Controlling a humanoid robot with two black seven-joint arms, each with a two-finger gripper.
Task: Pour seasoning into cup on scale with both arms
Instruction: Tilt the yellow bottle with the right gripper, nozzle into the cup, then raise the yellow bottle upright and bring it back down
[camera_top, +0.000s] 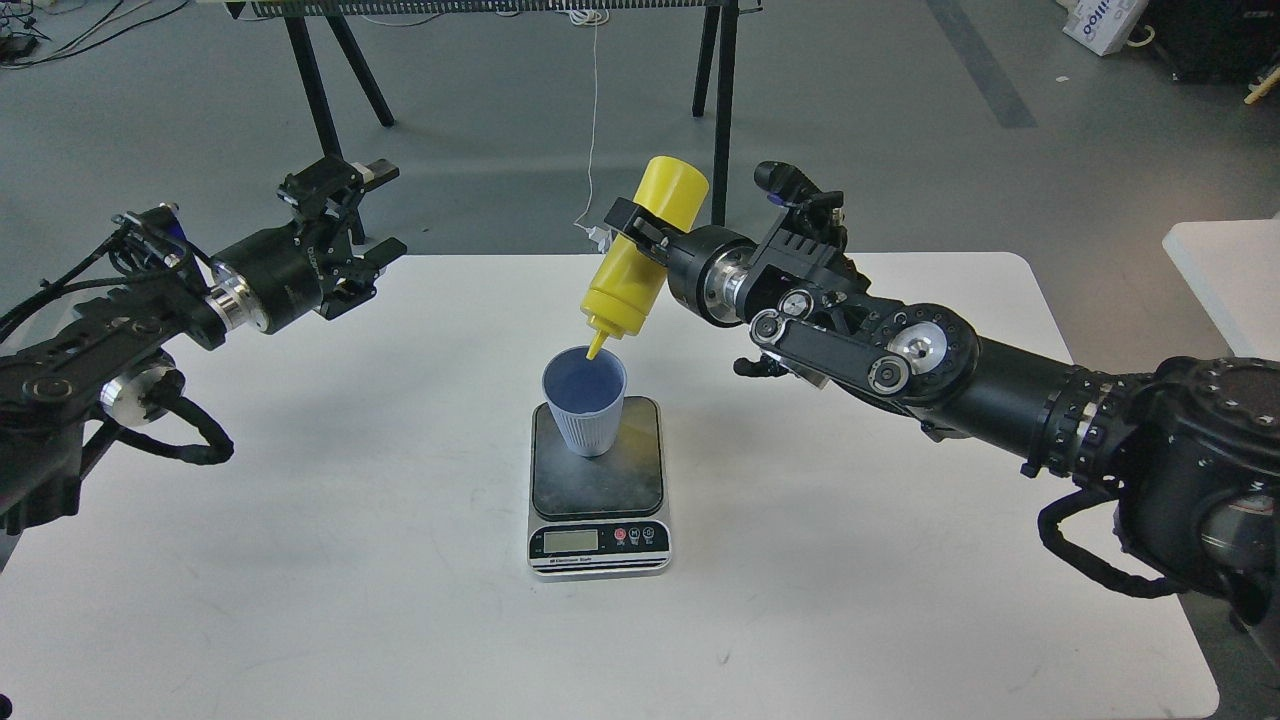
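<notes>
The light blue ribbed cup (586, 402) stands upright on the dark plate of the silver scale (599, 487) at the table's middle. My right gripper (636, 230) is shut on the yellow seasoning bottle (640, 256), holding it upside down and tilted, with the nozzle tip just over the cup's far rim. My left gripper (352, 222) is open and empty, held above the table's far left edge, well apart from the cup.
The white table (850, 560) carries only the scale and cup. Black stand legs (722, 90) and a hanging white cord (594, 120) are on the grey floor behind. Another white table (1225, 275) shows at the right edge.
</notes>
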